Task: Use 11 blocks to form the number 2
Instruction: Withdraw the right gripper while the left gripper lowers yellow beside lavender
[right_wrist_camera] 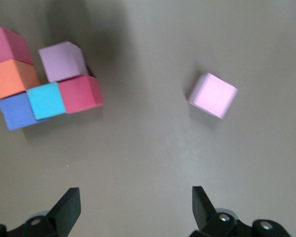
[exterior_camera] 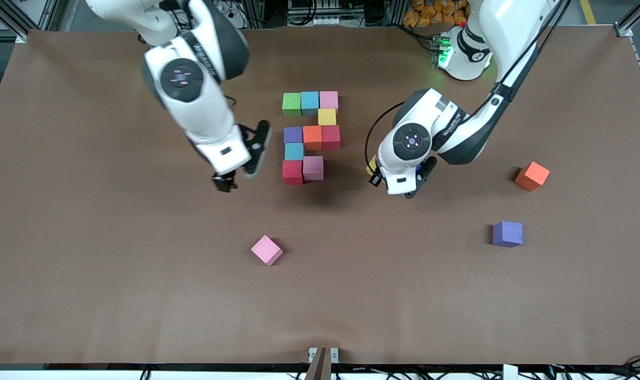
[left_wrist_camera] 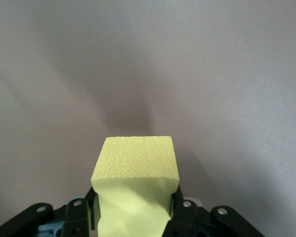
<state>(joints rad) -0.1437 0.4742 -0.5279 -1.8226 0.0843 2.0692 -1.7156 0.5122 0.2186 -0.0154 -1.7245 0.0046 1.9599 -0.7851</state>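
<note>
The number 2 (exterior_camera: 312, 137) stands mid-table as joined blocks: green (exterior_camera: 292, 104), light blue (exterior_camera: 309, 102) and pink (exterior_camera: 328, 100) in the row farthest from the camera, then yellow (exterior_camera: 326, 116), then purple, orange and red, then light blue (exterior_camera: 294, 151), then red (exterior_camera: 292, 172) and mauve (exterior_camera: 313, 168). My left gripper (exterior_camera: 373, 171) hangs over bare table beside the digit, toward the left arm's end, shut on a yellow block (left_wrist_camera: 136, 163). My right gripper (exterior_camera: 243, 166) hovers open and empty (right_wrist_camera: 135, 202) at the digit's right-arm end; its wrist view shows the red (right_wrist_camera: 80, 94) and mauve (right_wrist_camera: 63, 60) blocks.
Loose blocks lie apart from the digit: a pink one (exterior_camera: 267, 249) (right_wrist_camera: 213, 95) nearer the camera, and an orange one (exterior_camera: 531, 176) and a purple one (exterior_camera: 507, 234) toward the left arm's end. The brown table (exterior_camera: 140, 295) stretches wide around them.
</note>
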